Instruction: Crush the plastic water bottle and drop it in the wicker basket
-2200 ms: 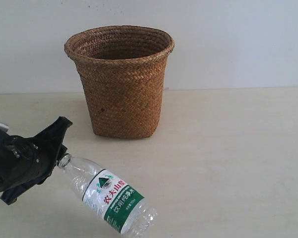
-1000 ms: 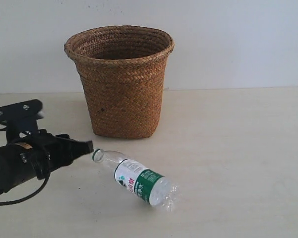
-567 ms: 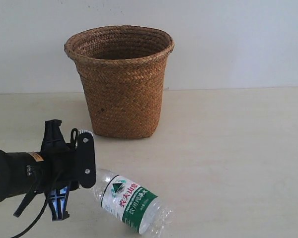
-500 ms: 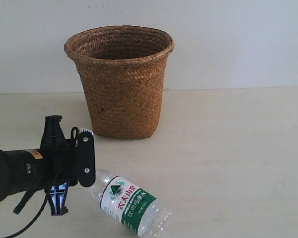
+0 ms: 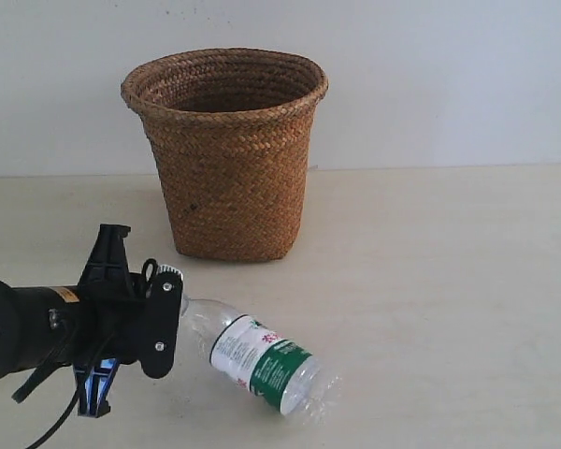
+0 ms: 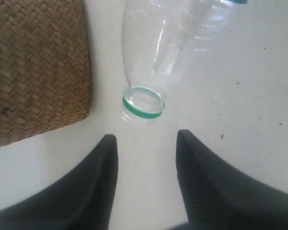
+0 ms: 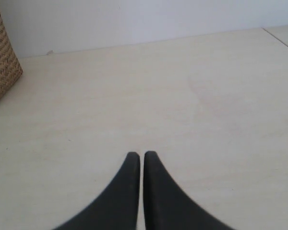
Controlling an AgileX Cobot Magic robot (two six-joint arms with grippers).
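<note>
The plastic water bottle lies on its side on the table, uncapped, its green-ringed mouth pointing at my left gripper. My left gripper is open just short of that mouth, low over the table; in the left wrist view the left gripper has bare table between its fingers and touches nothing. The wicker basket stands upright behind the bottle, and its base shows beside the neck. My right gripper is shut on nothing over bare table, out of the exterior view.
The pale table stretches right of the basket to a white wall. A corner of the basket sits at the edge of the right wrist view. The table's far edge shows there too.
The bottle has swung round on the table, its base going right and farther from the camera. My left gripper has shifted slightly with it and now faces the bottle's mouth.
</note>
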